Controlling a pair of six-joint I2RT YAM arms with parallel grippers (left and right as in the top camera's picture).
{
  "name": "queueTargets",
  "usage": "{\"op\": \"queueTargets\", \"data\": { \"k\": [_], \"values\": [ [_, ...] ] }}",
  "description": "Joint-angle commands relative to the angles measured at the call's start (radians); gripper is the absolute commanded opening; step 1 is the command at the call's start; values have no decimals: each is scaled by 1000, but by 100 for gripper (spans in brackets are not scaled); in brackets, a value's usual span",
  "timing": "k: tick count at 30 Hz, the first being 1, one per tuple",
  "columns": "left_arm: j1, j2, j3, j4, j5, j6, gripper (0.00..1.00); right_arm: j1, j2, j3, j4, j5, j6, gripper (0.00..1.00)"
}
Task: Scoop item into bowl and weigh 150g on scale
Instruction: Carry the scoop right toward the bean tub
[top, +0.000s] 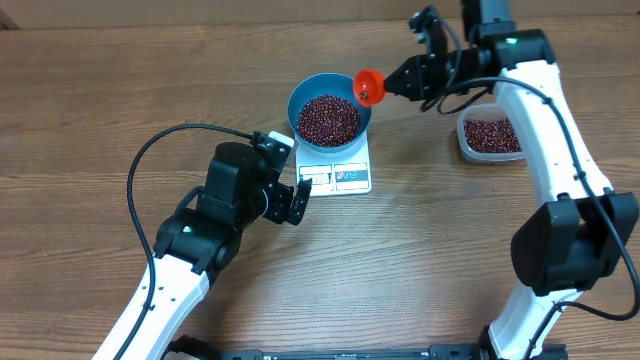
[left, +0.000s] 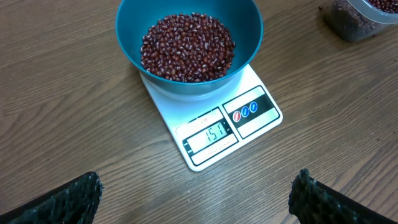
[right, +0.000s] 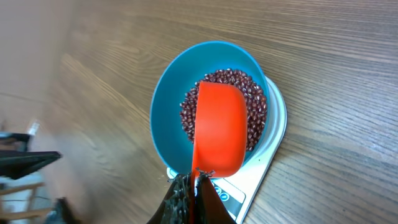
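Right gripper (right: 193, 194) clenched on scoop (right: 219, 130), long axis out over bowl (right: 166, 112); left gripper (left: 198, 196) released; left wrist alone shows scale (left: 252, 81) reading 157

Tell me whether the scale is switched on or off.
On. The scale shows digits, 157, on its display, with the blue bowl of beans sitting on it.

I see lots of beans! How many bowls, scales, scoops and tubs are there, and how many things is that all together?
blue bowl: 1
white scale: 1
orange scoop: 1
clear tub: 1
Total: 4
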Motion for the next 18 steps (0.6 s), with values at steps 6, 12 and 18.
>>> {"op": "queueTargets", "data": {
  "k": [6, 12, 18],
  "values": [
    [4, 8, -4, 0, 6, -10, 100, -63, -47, 31, -19, -116, -21, 4],
    [3, 8, -4, 0, 6, -10, 100, -63, -47, 31, -25, -115, -34, 4],
    [3, 8, -4, 0, 6, -10, 99, -40, -47, 31, -26, -115, -34, 4]
  ]
}}
